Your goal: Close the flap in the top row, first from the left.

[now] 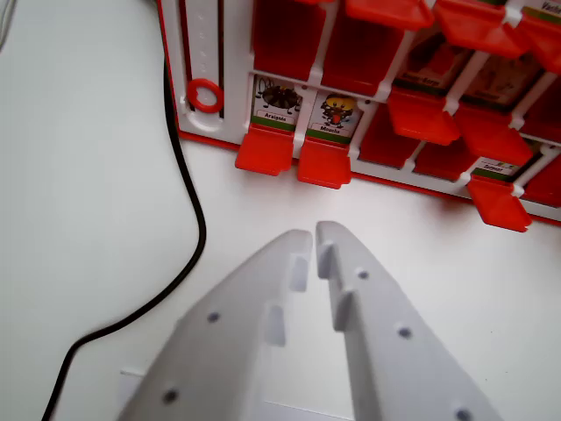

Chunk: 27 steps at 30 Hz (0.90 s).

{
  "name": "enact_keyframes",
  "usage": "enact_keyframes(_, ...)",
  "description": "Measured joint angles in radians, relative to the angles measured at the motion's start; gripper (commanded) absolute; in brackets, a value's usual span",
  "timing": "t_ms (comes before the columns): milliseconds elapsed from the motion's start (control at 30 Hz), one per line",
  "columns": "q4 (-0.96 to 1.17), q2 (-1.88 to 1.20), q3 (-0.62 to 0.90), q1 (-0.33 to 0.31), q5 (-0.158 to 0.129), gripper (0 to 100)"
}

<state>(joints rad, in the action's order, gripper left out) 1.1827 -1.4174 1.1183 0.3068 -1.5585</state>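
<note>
My hand (315, 235) hangs above the white surface (105, 175), its two fingers nearly pressed together and holding nothing, a narrow tip that I judge suits nudging a small flap. Just ahead lies the red-and-white game board (203, 53), with a black cable (188, 202) curving past its left edge. Two red flaps (263, 151) hang open at the near edge, showing picture cards; which one the task means, I cannot tell
</note>
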Motion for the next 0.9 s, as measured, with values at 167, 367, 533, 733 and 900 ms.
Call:
enact_keyframes(167, 0.014, 0.091, -0.066, 0.015, 0.018, 0)
enact_keyframes(367, 0.015, 0.178, -0.135, 0.014, 0.025, 0)
enact_keyframes(533, 0.015, 0.239, -0.186, 0.014, 0.029, 0)
enact_keyframes(733, 0.015, 0.314, -0.244, 0.017, 0.037, 0)
enact_keyframes(900, 0.015, 0.374, -0.307, 0.038, 0.037, 0)
